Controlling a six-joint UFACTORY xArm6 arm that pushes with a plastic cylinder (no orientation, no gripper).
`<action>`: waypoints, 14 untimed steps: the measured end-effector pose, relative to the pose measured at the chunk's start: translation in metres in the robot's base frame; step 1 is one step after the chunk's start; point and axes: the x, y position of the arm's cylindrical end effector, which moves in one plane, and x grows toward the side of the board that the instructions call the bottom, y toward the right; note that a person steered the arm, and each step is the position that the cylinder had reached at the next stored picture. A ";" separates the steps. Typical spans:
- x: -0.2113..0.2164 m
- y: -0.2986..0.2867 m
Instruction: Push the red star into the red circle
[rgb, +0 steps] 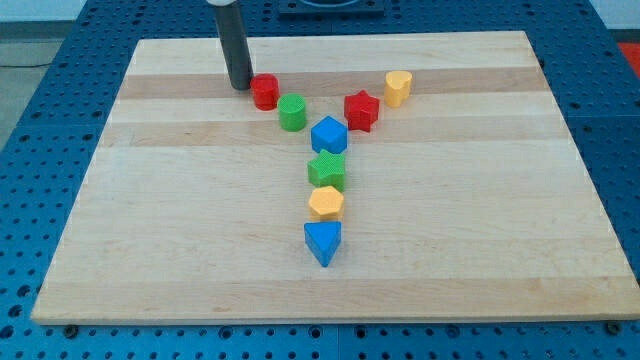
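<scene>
Blocks forming a Y on the wooden desk

Blocks are lying in a rough Y on the pale wooden desk (180, 250), which is sitting on a blue perforated surface (45, 110). My tip (240, 86), the lower end of the dark straight rod, is resting at the upper left of the Y, just beside the red circle block (265, 92) on its left; whether it is touching, I cannot tell. This tool is a plain rod, so it is neither spreading nor pinching anything.

A green cylinder block (292, 113) is sitting just down and to the right of the red circle block. Heading the other arm, a yellow heart-shaped block (398, 88) is standing near the view's top right, with the red star block (361, 110) just below and left of it. The red star block is lying well apart from the red circle block.

At the junction a blue cube-like block (328, 135) is sitting, and below it a green star-like block (327, 171), a yellow hexagonal block (326, 203) and a blue triangular block (322, 242) are running down towards the view's bottom.
</scene>
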 end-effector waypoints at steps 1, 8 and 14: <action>-0.008 0.034; 0.036 0.207; 0.084 0.252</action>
